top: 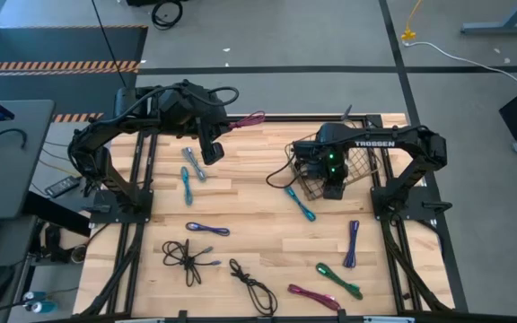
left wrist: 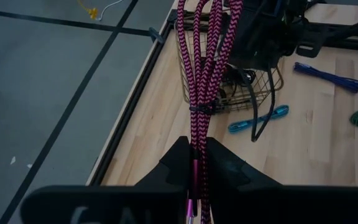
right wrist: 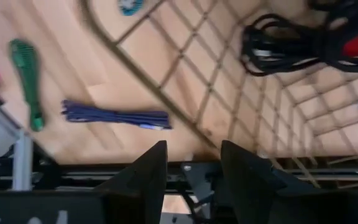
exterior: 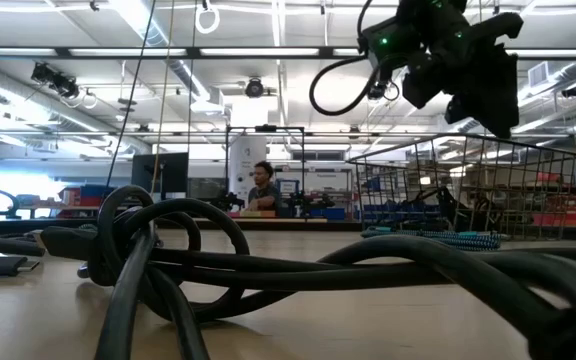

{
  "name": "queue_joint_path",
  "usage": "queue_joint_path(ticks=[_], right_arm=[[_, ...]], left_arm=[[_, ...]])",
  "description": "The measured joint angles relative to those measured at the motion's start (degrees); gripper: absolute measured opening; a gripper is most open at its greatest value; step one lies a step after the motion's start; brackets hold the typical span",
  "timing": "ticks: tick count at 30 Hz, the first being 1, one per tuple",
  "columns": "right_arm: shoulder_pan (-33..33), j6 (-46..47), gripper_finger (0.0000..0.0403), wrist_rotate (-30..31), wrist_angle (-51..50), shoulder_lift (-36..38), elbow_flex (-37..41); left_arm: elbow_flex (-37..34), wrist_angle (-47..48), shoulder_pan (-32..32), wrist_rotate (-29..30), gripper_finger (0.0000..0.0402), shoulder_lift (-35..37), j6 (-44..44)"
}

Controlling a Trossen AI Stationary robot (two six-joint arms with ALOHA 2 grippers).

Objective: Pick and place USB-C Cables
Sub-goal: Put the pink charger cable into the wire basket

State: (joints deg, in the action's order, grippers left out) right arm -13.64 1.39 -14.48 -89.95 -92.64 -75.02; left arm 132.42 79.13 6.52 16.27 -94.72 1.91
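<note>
Magenta cable (left wrist: 205, 68) lengthwise toward basket (left wrist: 269, 93)

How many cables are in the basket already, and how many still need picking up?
Done: at least one black cable lies in the wire basket. In hand: the left end effector grips a magenta cable. The right end effector hangs open over the basket. Left: about nine bundles on the table, like the teal cable.
</note>
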Motion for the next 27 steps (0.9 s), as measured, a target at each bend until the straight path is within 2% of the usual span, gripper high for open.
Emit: queue_joint_path(ticks=[4, 9, 19, 22, 27], right_arm=[[0.1, -1.2, 0.0158, -0.6, 0.0, 0.0, 0.0], [0.1, -3.4, 0.0158, 3.2, 2.7, 0.0, 0.0], [0.2, -3.2, 0.0178, 2.9, 8.7, -0.1, 0.0], [0.5, -1.3, 0.0189, 1.7, 8.3, -0.1, 0.0], [2.3, -0.6, 0.0198, -3.7, 6.2, -0.1, 0.0]], left_arm=[[0.0, 0.0, 0.0, 0.0, 0.0032, 0.0, 0.3], [0.0, 0.0, 0.0, 0.0, 0.0032, 0.0, 0.5], [0.0, 0.0, 0.0, 0.0, 0.0032, 0.0, 1.5], [0.0, 0.0, 0.0, 0.0, 0.0032, 0.0, 1.5], [0.0, 0.0, 0.0, 0.0, 0.0032, 0.0, 1.5]])
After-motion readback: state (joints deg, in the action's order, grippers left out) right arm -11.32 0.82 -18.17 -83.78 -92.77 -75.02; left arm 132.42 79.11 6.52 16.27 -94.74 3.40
